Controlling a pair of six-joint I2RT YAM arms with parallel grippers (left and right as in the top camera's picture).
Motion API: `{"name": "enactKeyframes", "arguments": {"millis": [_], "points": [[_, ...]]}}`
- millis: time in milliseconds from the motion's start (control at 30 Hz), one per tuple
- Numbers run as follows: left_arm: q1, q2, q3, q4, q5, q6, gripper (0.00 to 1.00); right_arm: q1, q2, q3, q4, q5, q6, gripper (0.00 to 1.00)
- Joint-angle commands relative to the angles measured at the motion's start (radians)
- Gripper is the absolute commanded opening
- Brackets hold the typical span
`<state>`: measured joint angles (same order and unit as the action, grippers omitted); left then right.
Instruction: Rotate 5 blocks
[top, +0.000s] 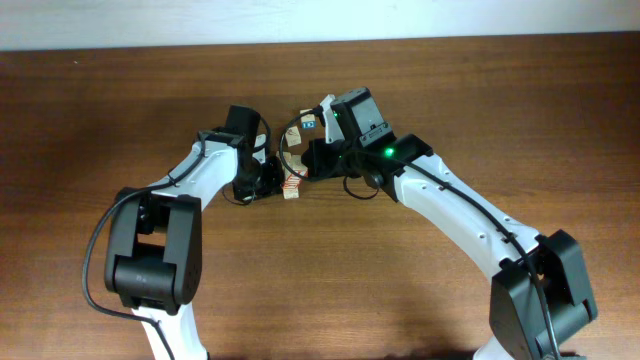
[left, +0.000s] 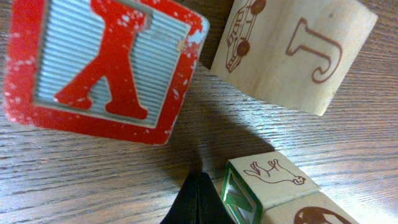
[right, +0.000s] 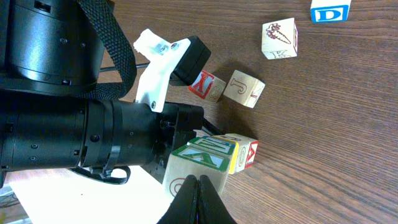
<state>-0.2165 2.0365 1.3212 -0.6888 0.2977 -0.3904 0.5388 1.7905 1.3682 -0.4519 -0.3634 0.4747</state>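
Note:
In the left wrist view my left gripper (left: 199, 198) is shut and empty, its tip on the table just left of a green-marked block (left: 245, 190) with an animal drawing on top. A block with a "J" (left: 298, 50) lies beyond it. In the right wrist view my right gripper (right: 200, 198) is shut and empty, its tip against the near face of the green block (right: 202, 154). That block tops a stack with a yellow block (right: 239, 155) and a red block (right: 251, 154). Overhead, both arms cover some blocks; several show.
A red "Y" cube (left: 106, 62) fills the upper left of the left wrist view. Farther off in the right wrist view lie an ice-cream block (right: 280, 38) and a blue "D" cube (right: 329, 11). The left arm (right: 68, 124) crowds that view's left side.

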Motion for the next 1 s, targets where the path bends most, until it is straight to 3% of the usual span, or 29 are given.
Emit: {"name": "enactKeyframes", "arguments": {"millis": [0,367,967], "points": [[0.003,0.009,0.002,-0.005,-0.036,-0.01,0.0,0.033,0.081,-0.055,-0.034,0.024,0.001,0.04],[0.003,0.009,0.002,-0.005,-0.033,-0.01,0.0,0.059,0.081,-0.033,-0.031,0.055,-0.095,0.04],[0.068,0.009,0.002,-0.004,-0.006,-0.009,0.0,0.09,0.081,-0.027,-0.03,0.089,-0.116,0.04]]}}
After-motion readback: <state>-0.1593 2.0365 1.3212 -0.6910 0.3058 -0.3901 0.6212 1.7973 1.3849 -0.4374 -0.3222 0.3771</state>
